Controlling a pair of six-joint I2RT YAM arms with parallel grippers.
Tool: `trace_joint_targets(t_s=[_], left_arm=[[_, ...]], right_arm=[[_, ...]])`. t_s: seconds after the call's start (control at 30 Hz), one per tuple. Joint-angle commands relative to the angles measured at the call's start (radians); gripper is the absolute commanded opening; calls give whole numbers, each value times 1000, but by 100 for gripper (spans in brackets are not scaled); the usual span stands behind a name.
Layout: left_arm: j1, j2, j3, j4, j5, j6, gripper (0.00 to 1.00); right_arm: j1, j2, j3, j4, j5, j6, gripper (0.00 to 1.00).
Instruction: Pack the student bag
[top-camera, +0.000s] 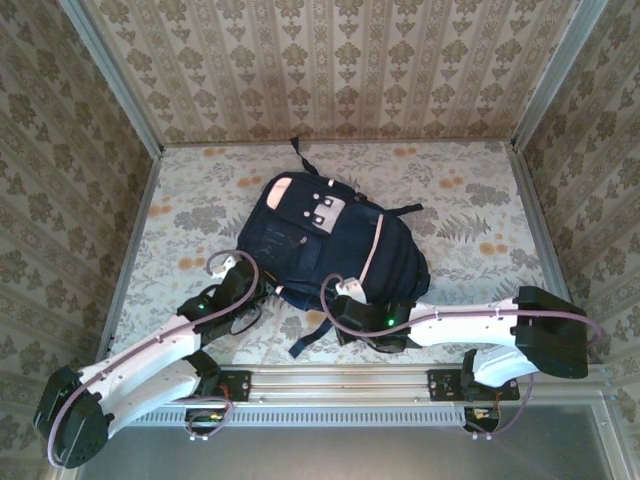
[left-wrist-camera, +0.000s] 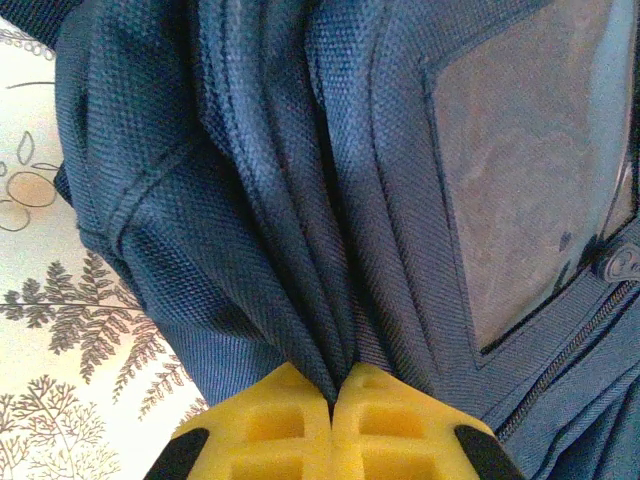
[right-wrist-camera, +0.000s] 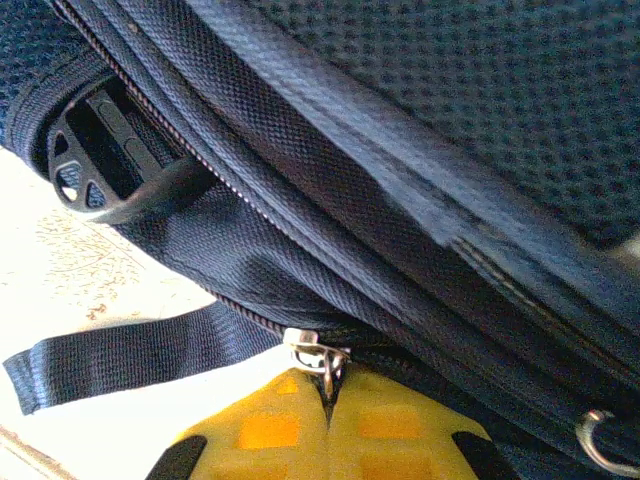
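The student bag (top-camera: 320, 245), navy blue with pale pink trim, lies flat on the middle of the table. At its near left edge my left gripper (top-camera: 262, 288) is shut on a bunched fold of the bag's fabric (left-wrist-camera: 330, 340); the yellow fingertips (left-wrist-camera: 290, 410) pinch the cloth between them. My right gripper (top-camera: 338, 318) sits at the bag's near edge, shut on the metal zipper pull (right-wrist-camera: 322, 362), whose tab runs down between the yellow pads (right-wrist-camera: 395, 420). The zipper track (right-wrist-camera: 200, 170) runs up and left from there.
A loose dark strap (right-wrist-camera: 130, 355) lies on the tablecloth beside the right gripper, and a black plastic buckle (right-wrist-camera: 100, 165) hangs from the bag's side. Patterned walls (top-camera: 330, 70) close the table on three sides. Floral cloth (top-camera: 480, 230) lies bare to the bag's right.
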Motion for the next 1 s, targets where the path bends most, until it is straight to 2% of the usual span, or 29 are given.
trace_joint_targets(t_s=[0.0, 0.23, 0.5, 0.63, 0.77, 0.83, 0.97], left_arm=[[48, -37, 32, -83, -140, 28, 0], [86, -45, 46, -102, -126, 64, 0], [110, -38, 70, -108, -120, 102, 0], [125, 7, 99, -77, -89, 158, 0], [159, 146, 196, -33, 0, 293, 1], [187, 250, 291, -20, 73, 377, 11], [241, 484, 520, -91, 245, 539, 45]], right_arm=[[-2, -56, -24, -164, 67, 26, 0], [-37, -159, -86, -227, 68, 47, 0], [-155, -278, -156, -284, 30, 104, 0], [-157, -312, -162, -201, -44, 34, 0], [-117, -295, -128, -125, -105, -33, 0], [-96, -261, -100, -81, -137, -49, 0], [-35, -135, -11, 5, -152, -58, 0]])
